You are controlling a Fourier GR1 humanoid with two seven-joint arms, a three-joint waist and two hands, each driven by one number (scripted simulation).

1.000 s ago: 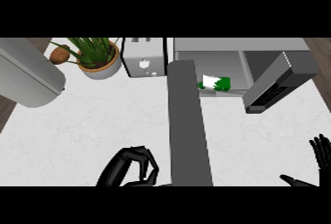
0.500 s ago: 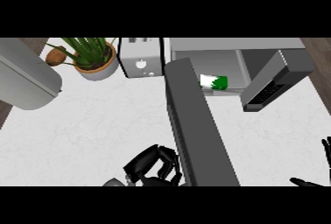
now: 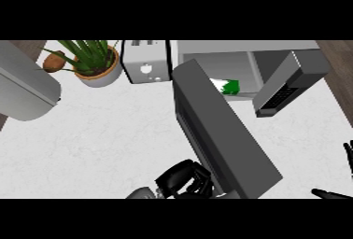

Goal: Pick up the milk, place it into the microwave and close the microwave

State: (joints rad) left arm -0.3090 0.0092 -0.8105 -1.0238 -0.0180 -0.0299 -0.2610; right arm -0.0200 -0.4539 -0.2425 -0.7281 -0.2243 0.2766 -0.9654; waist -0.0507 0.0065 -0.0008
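Note:
The milk point(image 3: 229, 87), a white and green carton, lies inside the open microwave point(image 3: 234, 52) at the back of the counter. The grey microwave door point(image 3: 222, 135) juts out from the cavity's left side and slants toward the lower right. My left hand point(image 3: 182, 179) is low in the head view with its fingers curled, against the door's outer face near its free end. It holds nothing. My right hand point(image 3: 348, 153) shows only at the lower right edge, with its fingers up and spread.
A white toaster point(image 3: 146, 61) stands left of the microwave, beside a potted plant point(image 3: 94, 66) and a small brown object point(image 3: 54, 61). A large grey rounded appliance point(image 3: 24, 88) fills the left edge. The microwave's dark control panel point(image 3: 286, 87) is on its right.
The door's near end has swung rightward, narrowing the opening. My left hand has moved right and stays against the door. The right hand has slid toward the right edge.

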